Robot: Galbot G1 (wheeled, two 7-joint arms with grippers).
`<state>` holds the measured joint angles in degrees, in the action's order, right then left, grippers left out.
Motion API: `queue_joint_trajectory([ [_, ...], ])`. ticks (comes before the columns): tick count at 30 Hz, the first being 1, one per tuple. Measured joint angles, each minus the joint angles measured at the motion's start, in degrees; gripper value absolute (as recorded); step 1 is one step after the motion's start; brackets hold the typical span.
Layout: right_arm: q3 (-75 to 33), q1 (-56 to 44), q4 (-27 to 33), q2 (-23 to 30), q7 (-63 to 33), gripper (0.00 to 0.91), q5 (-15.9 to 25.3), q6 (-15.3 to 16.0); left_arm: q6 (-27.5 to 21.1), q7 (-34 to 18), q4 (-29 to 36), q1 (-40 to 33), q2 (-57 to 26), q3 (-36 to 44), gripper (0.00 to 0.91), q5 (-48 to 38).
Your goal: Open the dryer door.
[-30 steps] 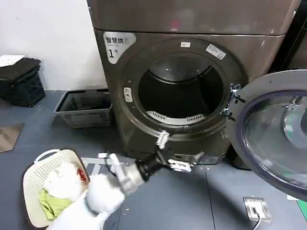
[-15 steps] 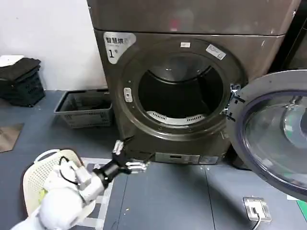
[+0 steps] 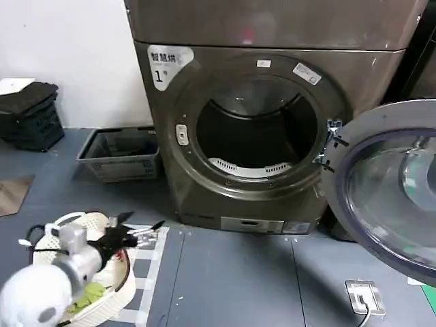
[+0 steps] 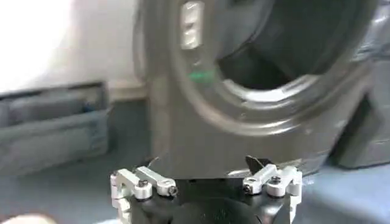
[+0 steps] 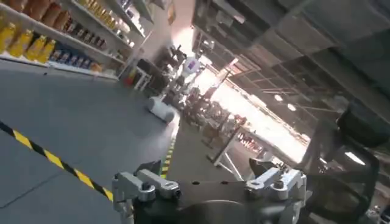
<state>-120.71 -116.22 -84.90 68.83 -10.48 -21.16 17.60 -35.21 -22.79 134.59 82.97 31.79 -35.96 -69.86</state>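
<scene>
Dryer door (image 3: pixel 392 187) swung wide, well right of left gripper (image 3: pixel 139 232), drum exposed: job looks done. Jaws spread, empty, low over laundry basket (image 3: pixel 117 289).

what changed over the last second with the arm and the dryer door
The left hand pulled back from below the drum opening, down and to the robot's left, and is now over the white laundry basket, open and holding nothing. The dryer door stayed swung wide open on the right; the grey crate did not move.
</scene>
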Motion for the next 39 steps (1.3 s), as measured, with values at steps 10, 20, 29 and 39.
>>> queue_joint_trajectory([
  [10,0.01,0.11,-0.58,1.00,2.39,0.907,0.42,-0.55,-4.24,-15.18,-0.77,1.51,-5.24,-2.29,0.907,-15.38],
  [20,0.18,0.43,-0.81,1.33,3.00,0.907,0.74,-0.65,-7.01,-27.10,-2.74,2.72,-7.95,-5.13,0.907,-29.59],
  [29,0.68,1.17,-1.20,1.57,3.45,0.907,0.73,-0.86,-6.81,-35.89,-5.66,4.48,-8.61,-8.61,0.907,-41.58],
  [39,0.95,1.50,-1.15,1.76,3.75,0.907,0.06,-0.85,-5.62,-39.84,-8.06,6.53,-8.89,-11.95,0.907,-51.47],
])
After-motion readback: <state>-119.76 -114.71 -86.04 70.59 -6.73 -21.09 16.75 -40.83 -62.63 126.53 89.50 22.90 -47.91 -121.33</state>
